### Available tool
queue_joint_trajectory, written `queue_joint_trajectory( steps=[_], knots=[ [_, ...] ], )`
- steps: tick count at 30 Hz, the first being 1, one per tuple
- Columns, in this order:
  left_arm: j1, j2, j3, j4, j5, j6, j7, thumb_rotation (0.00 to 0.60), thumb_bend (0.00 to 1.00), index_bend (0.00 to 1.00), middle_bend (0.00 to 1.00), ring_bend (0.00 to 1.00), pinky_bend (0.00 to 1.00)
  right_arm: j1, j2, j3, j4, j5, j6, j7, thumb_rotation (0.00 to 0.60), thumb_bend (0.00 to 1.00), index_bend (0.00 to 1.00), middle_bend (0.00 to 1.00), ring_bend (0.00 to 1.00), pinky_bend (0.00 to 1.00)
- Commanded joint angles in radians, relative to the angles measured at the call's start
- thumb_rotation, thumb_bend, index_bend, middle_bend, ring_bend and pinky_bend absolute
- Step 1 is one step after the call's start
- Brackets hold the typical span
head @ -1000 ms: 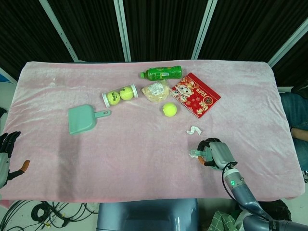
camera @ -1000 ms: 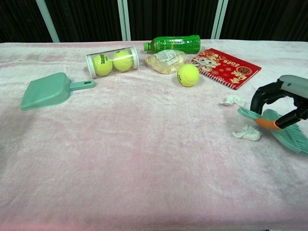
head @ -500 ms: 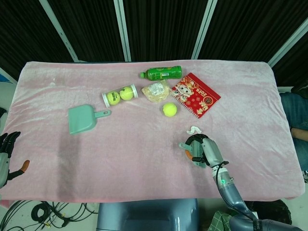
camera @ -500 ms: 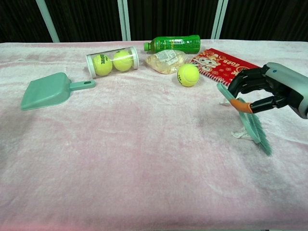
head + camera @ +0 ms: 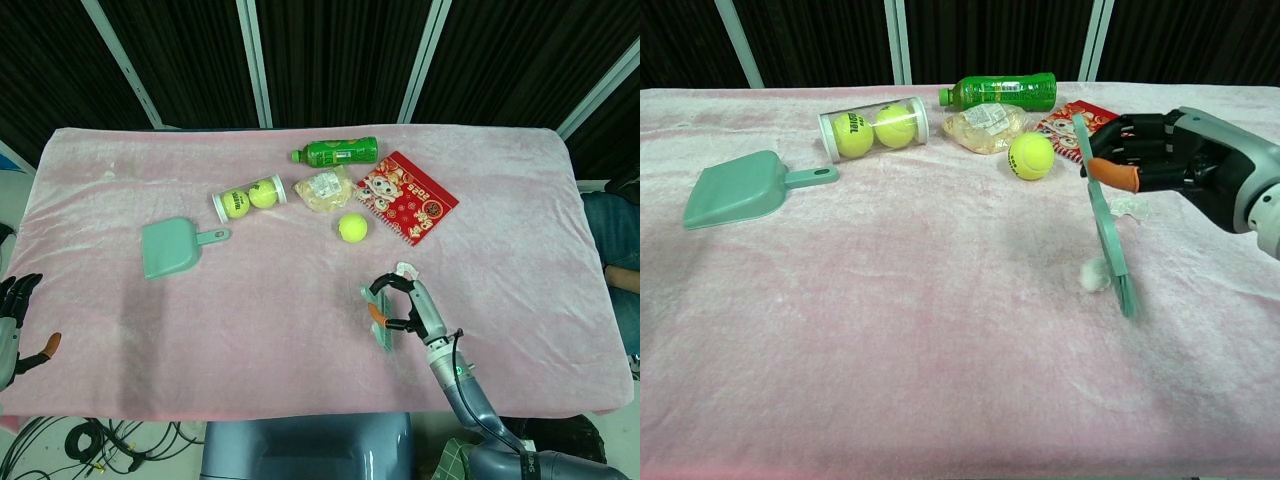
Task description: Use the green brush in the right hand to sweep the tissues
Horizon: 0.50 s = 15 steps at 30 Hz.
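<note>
The right hand (image 5: 1160,160), black fingers with an orange thumb tip, is wrapped around the handle of the green brush (image 5: 1105,222), and the flat plastic paddle hangs steeply down with its bristle end low over the cloth. Just beside the bristles, a small white wad of tissue (image 5: 1095,275) sits blurred on the fabric. A second crumpled tissue (image 5: 1131,206) lies under the hand's fingers, close to the red notebook (image 5: 407,197).

The table (image 5: 300,330) wears a soft pink plush cloth, wrinkled and napped. Left of the brush there's a wide open stretch of bare cloth running to the near edge. Further back, a fuzzy loose tennis ball (image 5: 1031,156) rests near a crinkly clear snack bag (image 5: 983,127), with a green plastic bottle (image 5: 1002,91) lying on its side behind. A clear tube of tennis balls (image 5: 873,128) lies sideways, and a green dustpan (image 5: 741,188) sits flat, well apart on the far left.

The left hand (image 5: 15,325) shows at the table's left edge, dark fingers apart, holding nothing.
</note>
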Motion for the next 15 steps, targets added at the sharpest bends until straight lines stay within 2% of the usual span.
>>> queue_joint_trajectory(
  steps=[1,4,7,9,11,13,15],
  knots=[
    [0.000,0.001,0.000,-0.001,-0.001,-0.001,-0.002,0.600,0.31,0.09,0.08,0.01,0.00,0.012,0.033,0.027,0.004,-0.126,0.002,0.287,0.600,0.42,0.73,0.57,0.29,0.19],
    [0.000,0.002,0.001,-0.003,-0.003,-0.004,-0.003,0.600,0.31,0.10,0.08,0.01,0.00,0.017,0.062,0.026,0.016,-0.179,0.016,0.444,0.600,0.42,0.73,0.57,0.29,0.19],
    [0.000,0.002,0.000,-0.003,-0.001,-0.003,-0.004,0.600,0.31,0.10,0.08,0.01,0.00,0.025,0.093,0.028,0.032,-0.206,0.025,0.549,0.600,0.43,0.73,0.57,0.29,0.19],
    [0.000,0.002,0.000,-0.002,-0.001,-0.002,-0.005,0.600,0.31,0.10,0.08,0.01,0.00,0.032,0.105,0.029,0.053,-0.219,0.035,0.563,0.600,0.43,0.73,0.57,0.29,0.19],
    [0.000,0.002,0.001,-0.002,-0.001,-0.001,-0.004,0.600,0.31,0.10,0.08,0.01,0.00,0.041,0.109,0.035,0.083,-0.225,0.046,0.542,0.600,0.43,0.73,0.57,0.29,0.19],
    [0.001,0.002,0.000,-0.003,-0.001,0.000,-0.005,0.600,0.31,0.10,0.08,0.01,0.00,0.060,0.111,0.050,0.147,-0.214,0.048,0.460,0.600,0.43,0.73,0.57,0.29,0.19],
    [0.001,0.002,0.000,-0.003,-0.002,0.000,-0.004,0.600,0.31,0.10,0.08,0.01,0.00,0.093,0.105,0.067,0.274,-0.195,0.033,0.257,0.600,0.43,0.73,0.57,0.29,0.19]
  ],
)
